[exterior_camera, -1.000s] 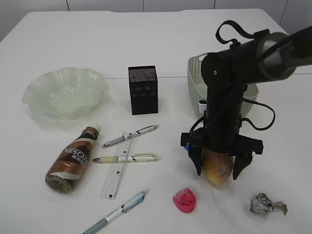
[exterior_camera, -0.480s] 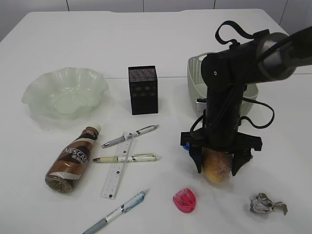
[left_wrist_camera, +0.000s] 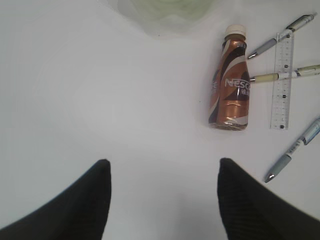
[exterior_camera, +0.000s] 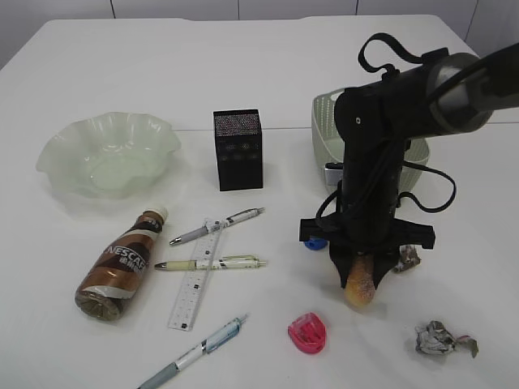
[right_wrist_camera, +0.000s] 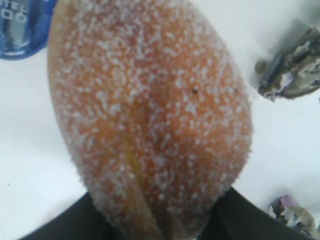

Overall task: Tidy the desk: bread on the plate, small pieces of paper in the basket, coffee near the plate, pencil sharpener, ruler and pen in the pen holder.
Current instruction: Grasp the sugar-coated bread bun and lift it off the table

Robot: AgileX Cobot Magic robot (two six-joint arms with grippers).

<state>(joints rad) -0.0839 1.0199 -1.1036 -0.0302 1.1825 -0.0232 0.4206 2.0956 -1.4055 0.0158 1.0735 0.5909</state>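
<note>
A sugar-dusted bread [exterior_camera: 361, 282] [right_wrist_camera: 150, 115] lies on the table right of centre, and my right gripper [exterior_camera: 362, 263] [right_wrist_camera: 157, 222] is shut on it from above. The pale green plate [exterior_camera: 109, 154] sits at the far left, with the coffee bottle [exterior_camera: 120, 263] [left_wrist_camera: 231, 80] lying on its side in front of it. Ruler [exterior_camera: 195, 284], three pens [exterior_camera: 216, 226] [exterior_camera: 212, 263] [exterior_camera: 195, 352] and a pink pencil sharpener [exterior_camera: 308, 332] lie loose. The black pen holder [exterior_camera: 238, 150] stands mid-table and the basket [exterior_camera: 324, 121] is behind my right arm. My left gripper [left_wrist_camera: 162, 170] hangs open over bare table.
One crumpled paper [exterior_camera: 442, 339] lies at the front right and another [exterior_camera: 407, 258] just right of the bread. A small blue object [exterior_camera: 315, 243] sits left of the right gripper. The right arm hides part of the basket.
The right gripper's fingers have closed inward onto the bread. A paper wad beside it has come into sight. The left gripper has not changed.
</note>
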